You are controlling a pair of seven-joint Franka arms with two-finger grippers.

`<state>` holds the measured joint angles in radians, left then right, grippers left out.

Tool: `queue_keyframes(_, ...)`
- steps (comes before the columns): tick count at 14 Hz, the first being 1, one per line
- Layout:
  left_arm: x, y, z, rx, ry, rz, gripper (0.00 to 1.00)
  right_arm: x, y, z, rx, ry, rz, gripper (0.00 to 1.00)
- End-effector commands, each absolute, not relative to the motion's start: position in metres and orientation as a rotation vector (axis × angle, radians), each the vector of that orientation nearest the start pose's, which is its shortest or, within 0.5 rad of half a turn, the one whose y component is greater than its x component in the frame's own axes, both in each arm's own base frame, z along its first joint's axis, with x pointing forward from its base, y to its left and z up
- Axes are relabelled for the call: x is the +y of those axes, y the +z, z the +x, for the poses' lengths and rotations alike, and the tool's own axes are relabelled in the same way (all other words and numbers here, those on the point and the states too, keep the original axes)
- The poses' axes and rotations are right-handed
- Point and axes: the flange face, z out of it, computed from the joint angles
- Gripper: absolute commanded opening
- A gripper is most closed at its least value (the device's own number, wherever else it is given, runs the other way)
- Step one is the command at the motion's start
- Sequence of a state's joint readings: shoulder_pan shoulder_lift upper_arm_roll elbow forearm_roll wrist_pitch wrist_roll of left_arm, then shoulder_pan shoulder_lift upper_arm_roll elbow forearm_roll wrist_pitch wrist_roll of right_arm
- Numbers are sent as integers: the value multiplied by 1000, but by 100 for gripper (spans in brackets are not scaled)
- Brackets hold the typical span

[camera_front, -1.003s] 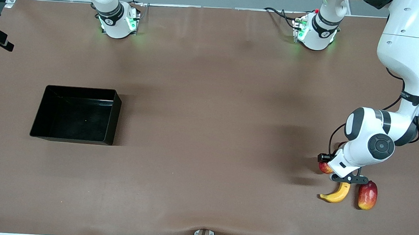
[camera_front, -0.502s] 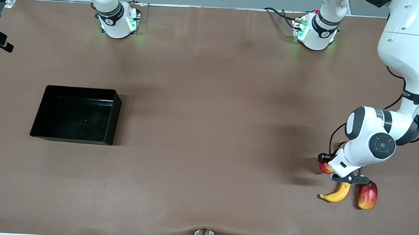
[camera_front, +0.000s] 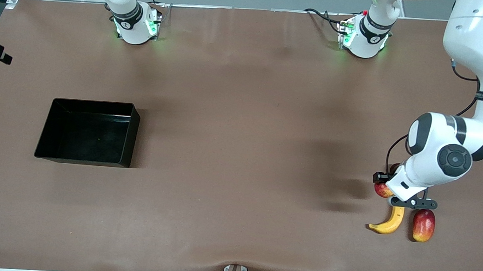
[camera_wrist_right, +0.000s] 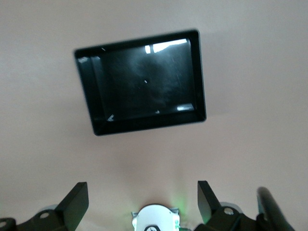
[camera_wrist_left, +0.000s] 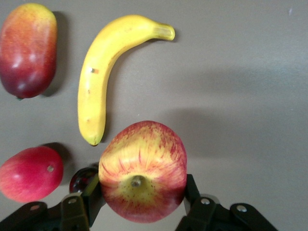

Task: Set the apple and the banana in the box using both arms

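Observation:
My left gripper is shut on the apple, red with yellow streaks, and holds it a little above the table. In the left wrist view the apple sits stem end up between the fingers. The yellow banana lies on the table under it, nearer the front camera, and also shows in the left wrist view. The black box stands near the right arm's end, with nothing in it. My right gripper is open and empty, high over the table, with the box below it.
A red-yellow mango lies beside the banana, toward the left arm's end, and shows in the left wrist view. A smooth pinkish-red fruit and a small dark round thing lie under the left wrist.
My left gripper has risen with the apple in it and shifted slightly toward the left arm's end. The banana, the mango and the box have not moved.

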<state>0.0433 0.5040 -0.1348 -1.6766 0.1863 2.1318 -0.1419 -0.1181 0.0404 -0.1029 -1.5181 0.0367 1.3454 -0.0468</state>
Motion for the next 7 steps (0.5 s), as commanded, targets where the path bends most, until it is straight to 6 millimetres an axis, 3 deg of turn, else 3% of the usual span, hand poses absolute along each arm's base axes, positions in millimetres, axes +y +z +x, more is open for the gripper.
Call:
queue_keyframes(1, -48, 328, 662, 41, 52, -3022, 0, -153, 531, 567, 351, 488, -3008, 100)
queue_keyframes(4, -55, 341, 664, 50, 51, -3026, 0, -198, 490, 579, 459, 458, -2999, 100)
queue_keyframes(6, -57, 347, 664, 49, 51, -3028, 0, -211, 484, 580, 485, 449, -3018, 100)
queue_keyframes(7, -62, 349, 664, 61, 48, -3032, 0, -224, 471, 584, 502, 443, -3049, 100)
